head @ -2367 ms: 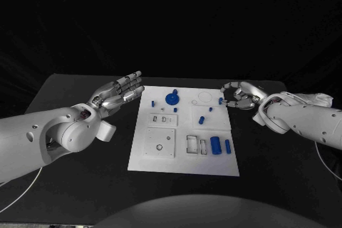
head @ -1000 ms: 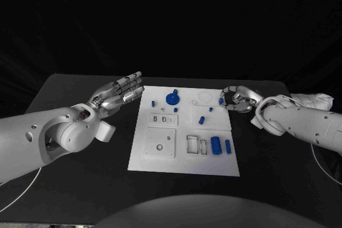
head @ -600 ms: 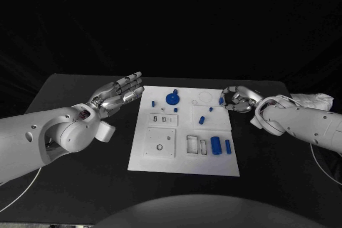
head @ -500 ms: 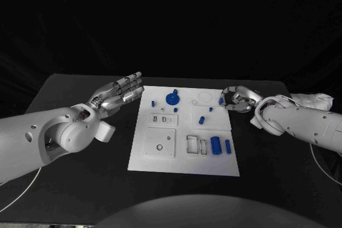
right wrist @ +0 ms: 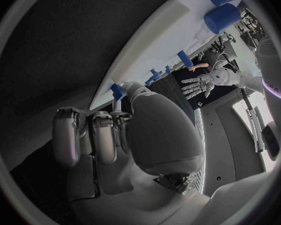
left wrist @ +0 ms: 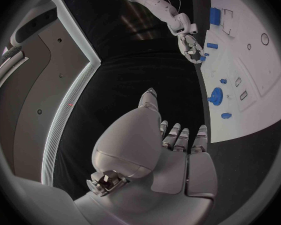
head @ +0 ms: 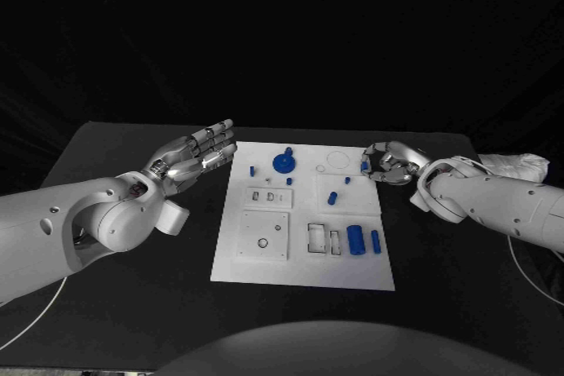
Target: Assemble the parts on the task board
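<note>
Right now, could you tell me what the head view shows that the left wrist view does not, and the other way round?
The head view alone shows the whole task board, including the empty rectangular recesses at its near end and the two blue cylinders beside them.

The left wrist view alone shows the palm side of the left hand, thumb in front, fingers straight and apart, off the board's edge.

Both show the blue gear standing on the board and the right hand at the board's far right edge by a small blue part.

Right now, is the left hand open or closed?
Open. The left hand hovers beside the task board with its fingers stretched out, apart, and nothing in its palm.
</note>
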Tool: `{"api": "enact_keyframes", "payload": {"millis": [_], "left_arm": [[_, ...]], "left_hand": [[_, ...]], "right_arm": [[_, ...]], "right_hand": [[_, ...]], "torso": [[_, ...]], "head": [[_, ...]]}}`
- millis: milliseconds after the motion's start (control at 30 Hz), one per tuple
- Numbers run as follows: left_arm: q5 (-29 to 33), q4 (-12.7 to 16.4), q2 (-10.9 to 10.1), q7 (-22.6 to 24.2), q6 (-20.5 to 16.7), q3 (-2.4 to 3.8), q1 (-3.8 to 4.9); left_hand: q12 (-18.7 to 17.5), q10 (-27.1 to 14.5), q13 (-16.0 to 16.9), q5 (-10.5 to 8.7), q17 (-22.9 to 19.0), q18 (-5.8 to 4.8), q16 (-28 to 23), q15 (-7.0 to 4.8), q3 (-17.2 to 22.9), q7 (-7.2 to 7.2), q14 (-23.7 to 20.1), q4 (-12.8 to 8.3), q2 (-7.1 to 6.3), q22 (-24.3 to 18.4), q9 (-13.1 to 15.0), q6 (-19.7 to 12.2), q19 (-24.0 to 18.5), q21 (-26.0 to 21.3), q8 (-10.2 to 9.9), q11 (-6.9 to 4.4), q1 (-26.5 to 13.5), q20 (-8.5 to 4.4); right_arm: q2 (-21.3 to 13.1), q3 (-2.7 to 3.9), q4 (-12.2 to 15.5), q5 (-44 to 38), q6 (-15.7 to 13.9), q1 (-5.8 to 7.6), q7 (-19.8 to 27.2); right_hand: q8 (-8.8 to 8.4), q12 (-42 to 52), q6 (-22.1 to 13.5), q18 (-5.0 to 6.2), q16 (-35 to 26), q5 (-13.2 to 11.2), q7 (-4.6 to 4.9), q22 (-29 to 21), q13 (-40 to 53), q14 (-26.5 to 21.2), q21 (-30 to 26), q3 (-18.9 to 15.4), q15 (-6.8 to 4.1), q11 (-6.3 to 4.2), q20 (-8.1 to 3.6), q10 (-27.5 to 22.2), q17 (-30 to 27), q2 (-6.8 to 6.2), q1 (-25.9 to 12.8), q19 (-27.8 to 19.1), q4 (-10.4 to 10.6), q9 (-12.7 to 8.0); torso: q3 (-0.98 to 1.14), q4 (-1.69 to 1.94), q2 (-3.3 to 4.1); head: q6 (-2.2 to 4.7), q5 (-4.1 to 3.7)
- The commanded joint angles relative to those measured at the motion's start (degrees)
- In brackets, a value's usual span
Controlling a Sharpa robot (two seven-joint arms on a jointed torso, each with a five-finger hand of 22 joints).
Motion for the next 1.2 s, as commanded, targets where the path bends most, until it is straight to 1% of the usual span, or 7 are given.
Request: {"api": "enact_keyframes", "payload": {"millis": [33,333,567,767,867,967,1200], "left_arm": [[-0.2,0.2,0.0,0.2,1.0,0.05,0.02],[-0.2,0.2,-0.1,0.1,1.0,0.05,0.02],[-0.2,0.2,-0.2,0.0,1.1,0.05,0.01],[-0.2,0.1,-0.1,0.0,1.0,0.05,0.01],[-0.2,0.1,-0.1,0.0,1.0,0.04,0.00],[-0.2,0.0,-0.1,0.0,0.9,0.04,0.00],[-0.2,-0.1,0.2,-0.1,0.7,0.04,0.00]], "left_hand": [[0.3,0.0,0.1,0.27,-0.1,0.51,-0.2,0.37,0.3,0.05,0.1,0.0,-0.02,-0.7,-0.1,0.1,0.2,0.2,0.3,0.26,0.5,0.34],[0.4,0.1,0.1,0.28,-0.1,0.51,-0.2,0.41,0.3,0.34,0.1,0.0,-0.01,-0.7,0.0,0.3,0.2,0.2,0.3,0.24,0.5,0.35],[0.5,0.1,0.1,0.29,-0.1,0.51,-0.2,0.41,0.3,0.58,0.1,0.0,0.00,-0.6,0.0,0.4,0.3,0.2,0.4,0.18,0.6,0.36],[0.5,0.1,0.1,0.30,-0.1,0.51,-0.2,0.41,0.3,0.65,0.1,0.0,0.00,-0.6,0.0,0.4,0.3,0.3,0.4,0.17,0.6,0.37],[0.5,0.1,0.1,0.30,-0.1,0.51,-0.2,0.41,0.3,0.65,0.1,0.0,0.00,-0.6,0.0,0.4,0.3,0.3,0.4,0.17,0.6,0.37],[0.5,0.1,0.1,0.30,-0.1,0.51,-0.2,0.41,0.3,0.65,0.1,0.0,0.00,-0.6,0.0,0.4,0.3,0.3,0.4,0.17,0.6,0.37],[0.5,0.1,0.1,0.30,-0.1,0.51,-0.2,0.42,0.3,0.72,0.1,0.0,-0.01,-0.6,0.0,0.4,0.3,0.3,0.4,0.15,0.6,0.38]], "right_arm": [[0.1,0.00,-0.1,0.1,0.1,-0.06,-0.3],[0.3,0.01,-0.3,0.5,-1.8,-0.05,-0.2],[0.1,0.02,0.0,1.2,-2.7,0.01,0.4],[-0.3,0.03,1.4,1.6,-2.9,0.72,0.7],[-0.7,0.03,2.6,1.7,-2.9,1.41,0.5],[-1.3,0.03,4.7,1.6,-2.5,2.61,0.1],[-2.7,0.03,12.3,1.3,-0.2,6.64,-2.7]], "right_hand": [[0.51,0.2,0.6,-0.36,0.2,-0.1,-0.05,12.1,15.1,5.9,-0.4,0.4,0.20,0.11,0.00,6.0,15.1,0.58,0.2,-0.3,0.0,0.0],[2.18,0.2,3.4,-0.29,0.2,0.2,0.03,12.0,15.1,5.9,-0.6,1.4,0.06,0.04,-0.14,6.0,15.1,1.37,1.0,-0.5,-1.1,-0.2],[2.84,0.2,4.8,-0.23,0.2,0.2,0.18,12.0,15.1,5.9,-0.8,1.8,0.09,0.11,-0.15,6.0,15.1,1.56,1.2,-0.7,-1.5,-0.6],[3.19,0.2,5.9,-0.26,0.2,-0.1,0.42,12.0,15.1,5.9,-0.7,1.9,0.16,0.26,-0.12,6.0,15.1,1.61,1.2,-0.7,-1.7,-0.9],[3.16,0.2,6.2,-0.25,0.2,-0.5,0.57,12.0,15.1,5.9,-0.8,1.9,0.22,0.36,-0.08,6.0,15.1,1.55,1.1,-0.7,-1.6,-1.2],[3.09,0.2,6.8,-0.30,0.2,-0.9,0.76,12.0,15.1,5.9,-0.6,1.9,0.34,0.56,-0.01,6.0,15.1,1.46,0.9,-0.6,-1.6,-1.6],[2.73,0.2,7.7,-0.28,0.2,-2.0,1.03,12.0,15.1,5.9,-0.8,1.8,0.71,1.06,0.26,6.0,15.1,1.23,0.7,-0.6,-1.5,-2.5]], "torso": [[0.00,0.02,-0.01],[-0.01,-0.06,-0.02],[-0.02,-0.04,-0.03],[-0.01,-0.03,-0.04],[-0.03,-0.05,-0.06],[-0.05,-0.04,-0.05],[-0.06,0.05,-0.06]], "head": [[0.00,-0.03],[0.00,0.14],[0.00,0.17],[0.00,0.17],[0.00,0.16],[0.00,0.16],[0.00,0.18]]}}
